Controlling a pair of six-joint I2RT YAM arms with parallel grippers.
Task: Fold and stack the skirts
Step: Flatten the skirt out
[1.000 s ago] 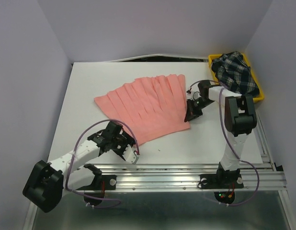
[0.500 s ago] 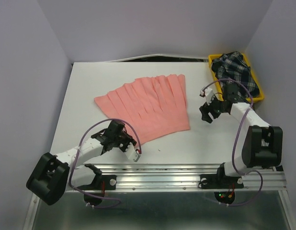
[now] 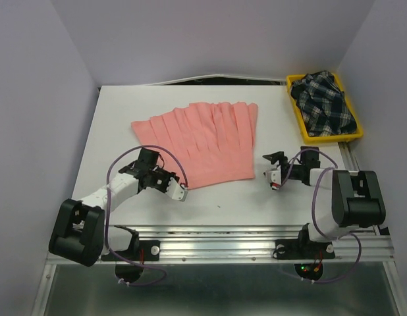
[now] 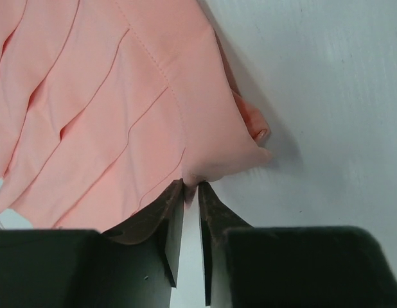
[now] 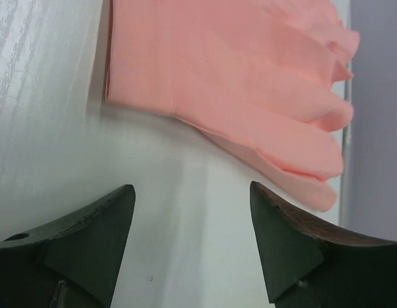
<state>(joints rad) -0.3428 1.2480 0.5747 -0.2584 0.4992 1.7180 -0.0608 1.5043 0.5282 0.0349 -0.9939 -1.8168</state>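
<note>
Pink skirt (image 4: 108, 109) corner in left claw (image 4: 191, 187)

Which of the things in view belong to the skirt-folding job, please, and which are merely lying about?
Belong to the job:
- salmon-pink pleated skirt, spread flat mid-scene
- navy plaid skirt, bunched up at the far right

Just there:
- yellow tray, holding the plaid skirt
- white table, under everything

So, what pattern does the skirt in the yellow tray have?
Dark plaid with white lines; the top external view shows the skirt best.
</note>
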